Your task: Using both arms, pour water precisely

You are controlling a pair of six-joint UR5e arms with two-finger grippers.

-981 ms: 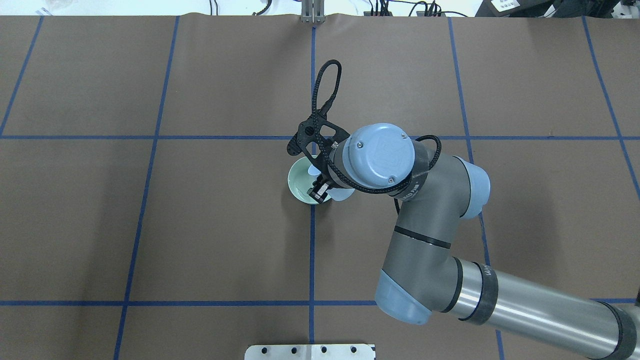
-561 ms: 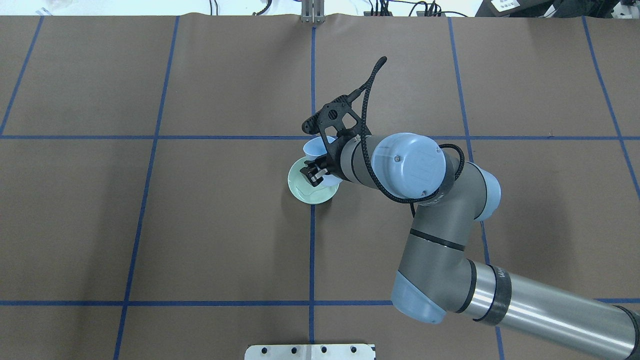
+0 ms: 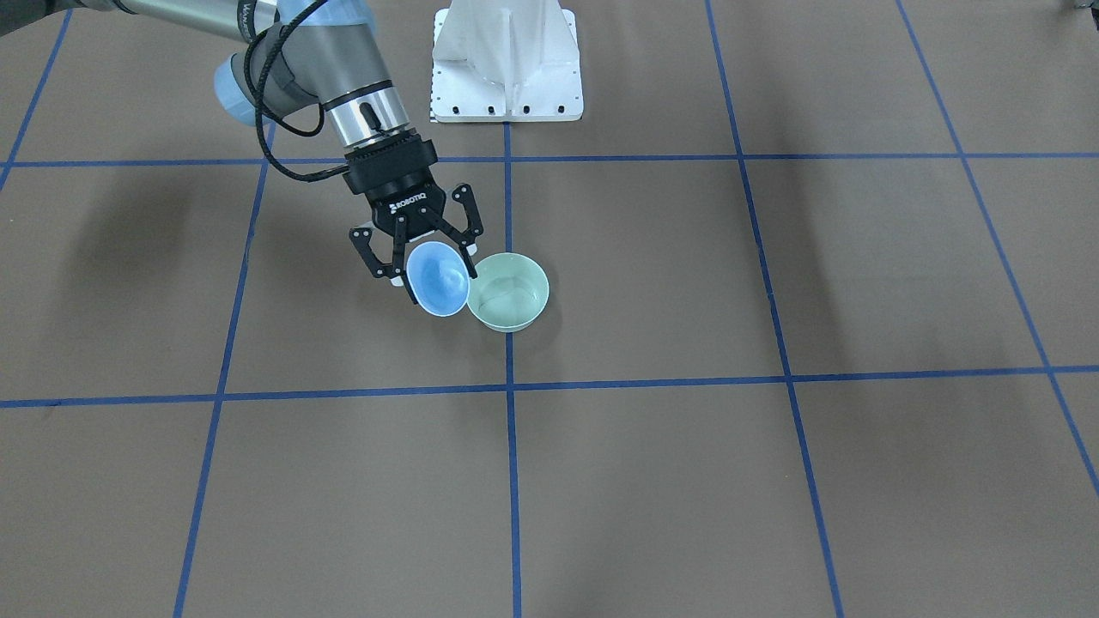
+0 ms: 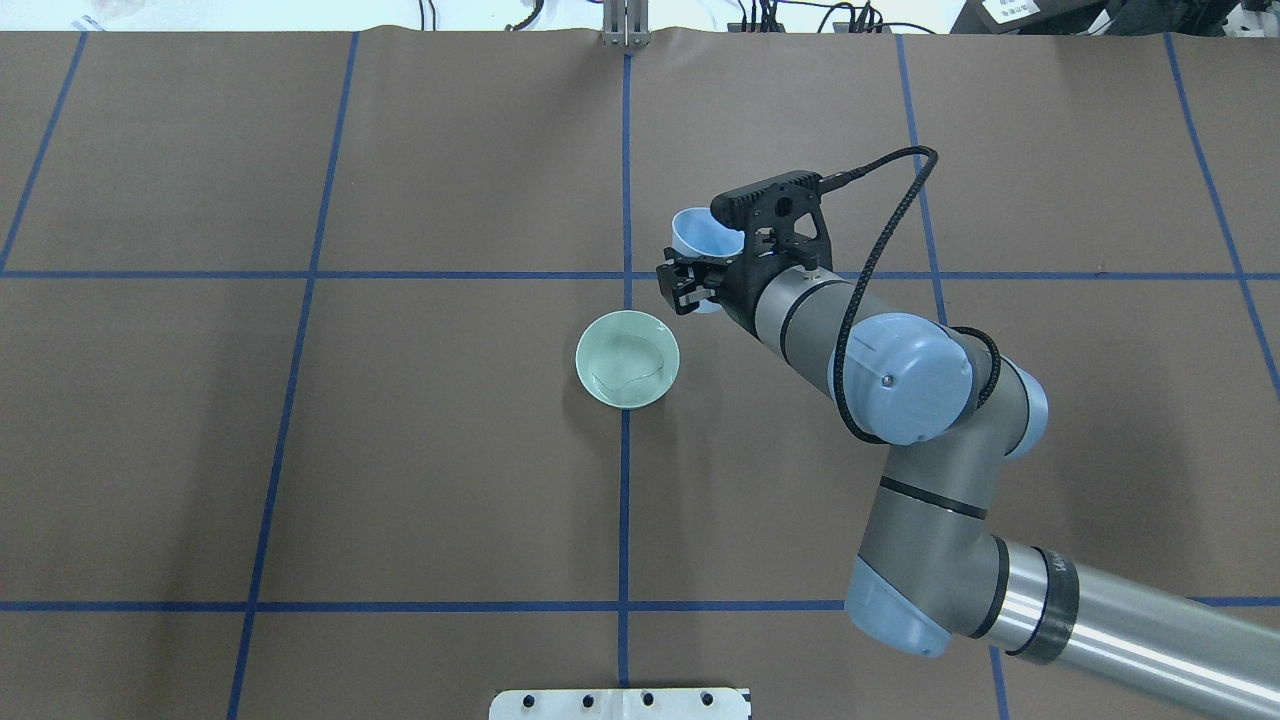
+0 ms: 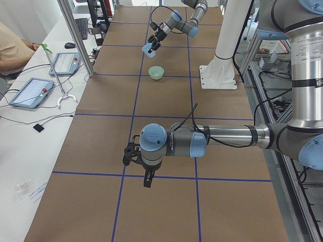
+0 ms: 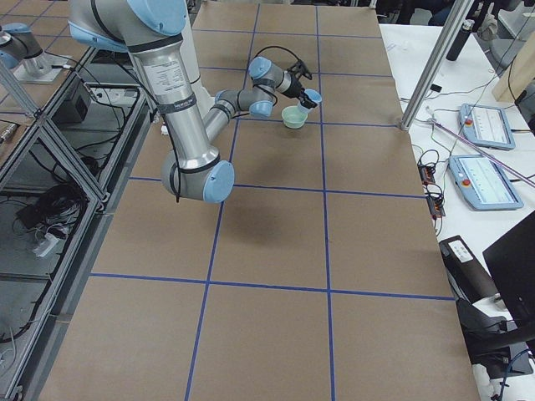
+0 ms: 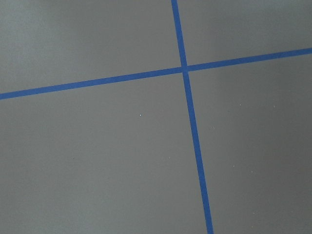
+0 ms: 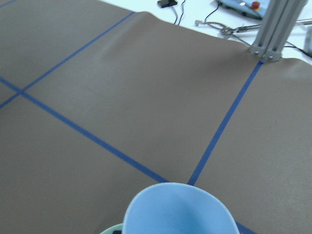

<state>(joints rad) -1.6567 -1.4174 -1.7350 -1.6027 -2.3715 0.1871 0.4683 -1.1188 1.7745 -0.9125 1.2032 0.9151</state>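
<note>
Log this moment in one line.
right gripper: shut on blue cup, tilted | water: in green bowl | left gripper: unclear

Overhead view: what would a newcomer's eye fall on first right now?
The right hand, shut on a tipped pale-blue bowl, held just beside the green bowl. That green bowl sits on the centre blue line with water glinting inside. Only the left side view shows the left arm, high over the table, far from both.

Robotics lab, blue-taped table [image 4: 400,450], teach pendants [image 6: 485,125]
</note>
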